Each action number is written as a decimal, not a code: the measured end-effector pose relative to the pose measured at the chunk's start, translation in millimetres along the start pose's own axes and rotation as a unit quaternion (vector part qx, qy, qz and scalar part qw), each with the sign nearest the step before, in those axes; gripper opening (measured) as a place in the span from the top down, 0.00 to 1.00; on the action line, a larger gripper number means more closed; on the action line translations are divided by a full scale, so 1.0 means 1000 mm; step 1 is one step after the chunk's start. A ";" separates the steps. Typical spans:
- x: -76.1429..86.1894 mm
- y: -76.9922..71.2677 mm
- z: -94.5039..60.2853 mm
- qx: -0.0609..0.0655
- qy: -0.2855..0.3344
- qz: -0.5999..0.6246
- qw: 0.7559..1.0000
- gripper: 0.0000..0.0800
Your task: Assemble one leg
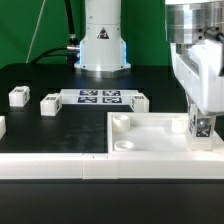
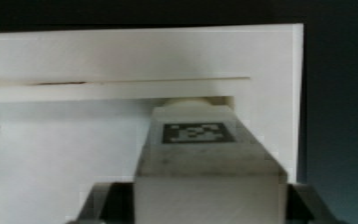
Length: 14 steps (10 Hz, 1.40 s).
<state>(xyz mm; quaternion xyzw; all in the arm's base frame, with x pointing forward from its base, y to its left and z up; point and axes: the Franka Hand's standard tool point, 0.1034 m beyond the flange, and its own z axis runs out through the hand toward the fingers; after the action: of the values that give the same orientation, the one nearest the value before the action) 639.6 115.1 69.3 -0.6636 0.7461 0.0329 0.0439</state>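
Note:
My gripper [image 1: 200, 118] is shut on a leg [image 1: 201, 127], a small white post with a black-and-white tag, and holds it upright over the near corner of the large white panel [image 1: 150, 133] on the exterior view's right. In the wrist view the leg [image 2: 201, 150] fills the space between my dark fingers [image 2: 108, 203], its tag facing the camera, its far end at a round socket [image 2: 194, 101] of the panel [image 2: 87, 130]. I cannot tell whether the leg sits in the socket.
Other loose legs lie on the black table at the exterior view's left [image 1: 18, 96] [image 1: 49, 103], and one [image 1: 138, 100] beside the marker board [image 1: 100, 97]. A white ledge [image 1: 60, 166] runs along the front. The robot base [image 1: 101, 45] stands behind.

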 end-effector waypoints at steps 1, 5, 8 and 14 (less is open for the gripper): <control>0.000 0.000 0.000 0.000 0.000 0.018 1.000 0.64; -0.001 0.000 0.001 0.001 -0.001 -0.035 0.999 0.25; -0.007 0.001 0.001 -0.001 -0.002 -0.226 0.974 0.19; -0.011 0.001 0.001 -0.015 0.023 -0.547 0.837 0.19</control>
<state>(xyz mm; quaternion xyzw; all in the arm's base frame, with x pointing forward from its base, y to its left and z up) 639.8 126.1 69.2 -0.9648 0.2617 -0.0006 0.0277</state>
